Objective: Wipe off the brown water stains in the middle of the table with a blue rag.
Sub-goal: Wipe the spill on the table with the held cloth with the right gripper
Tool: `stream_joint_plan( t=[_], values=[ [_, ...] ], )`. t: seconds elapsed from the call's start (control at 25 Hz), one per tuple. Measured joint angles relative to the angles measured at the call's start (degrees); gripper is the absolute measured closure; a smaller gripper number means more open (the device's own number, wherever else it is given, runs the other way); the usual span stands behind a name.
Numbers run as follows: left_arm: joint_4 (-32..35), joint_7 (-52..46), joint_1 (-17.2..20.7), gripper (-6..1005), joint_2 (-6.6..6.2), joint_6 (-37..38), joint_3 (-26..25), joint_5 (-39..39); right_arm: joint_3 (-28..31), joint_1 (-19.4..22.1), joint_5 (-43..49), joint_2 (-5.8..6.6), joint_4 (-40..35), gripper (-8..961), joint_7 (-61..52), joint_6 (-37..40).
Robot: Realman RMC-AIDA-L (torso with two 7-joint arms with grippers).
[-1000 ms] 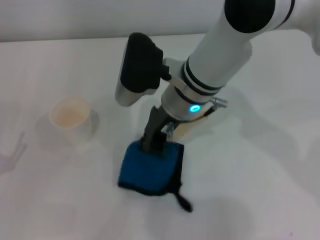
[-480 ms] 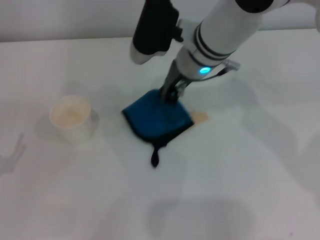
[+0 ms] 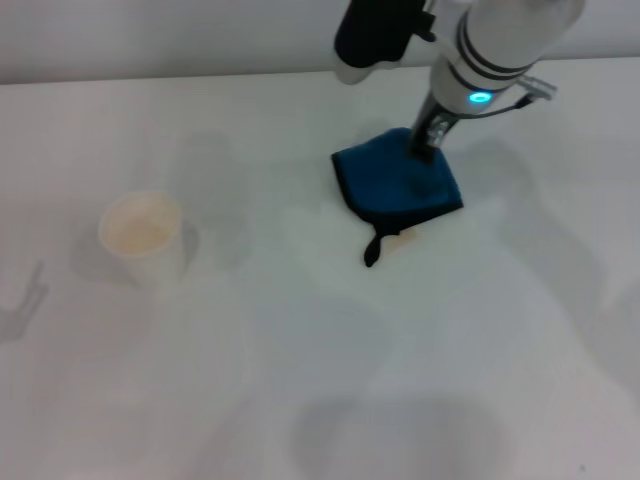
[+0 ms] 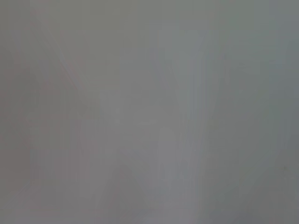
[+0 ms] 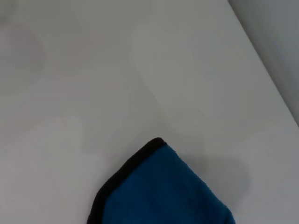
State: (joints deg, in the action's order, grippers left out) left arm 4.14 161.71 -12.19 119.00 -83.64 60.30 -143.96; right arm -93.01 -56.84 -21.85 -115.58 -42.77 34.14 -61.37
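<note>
Right gripper [image 3: 428, 146] is over the far right part of the table [image 3: 300, 400], its fingers pinched narrow on the far edge of the blue rag [image 3: 398, 186] and holding it a little above the surface. The rag is right of centre, its black loop tab trailing toward the near side. Only a small tan sliver of the brown water stains [image 3: 404, 235] shows, just beside the rag's near edge next to the tab; whether more lies under the cloth cannot be told. The left gripper is out of sight; its wrist view gives only a blank grey field.

Risks, as judgement:
- The visible sliver lies outside the rag's footprint, so a stroke that runs only left-right could miss it.
- The grip is at one edge only. A push could fold or bunch the cloth, so it skates over the stain.
- A wet rag may smear a faint film wider.
- A long sweep left could reach the paper cup [image 3: 141, 236] and knock it.

Count: one rag, one stain patch showing, one cup, one gripper in view.
</note>
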Motion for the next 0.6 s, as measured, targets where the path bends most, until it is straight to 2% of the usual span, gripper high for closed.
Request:
stream_joint_plan(
  t=[0.2, 0.6],
  values=[
    [0.07, 0.0, -0.53, 121, 0.0, 0.15, -0.02, -0.02, 1.26, 0.72, -2.08, 0.05, 0.1, 907, 3.82, -5.05],
    [0.16, 0.06, -0.74, 122, 0.0, 0.24, -0.01, -0.01, 0.71, 0.81, -20.23, -0.53, 1.28, 907, 15.86, -18.64]
  ],
)
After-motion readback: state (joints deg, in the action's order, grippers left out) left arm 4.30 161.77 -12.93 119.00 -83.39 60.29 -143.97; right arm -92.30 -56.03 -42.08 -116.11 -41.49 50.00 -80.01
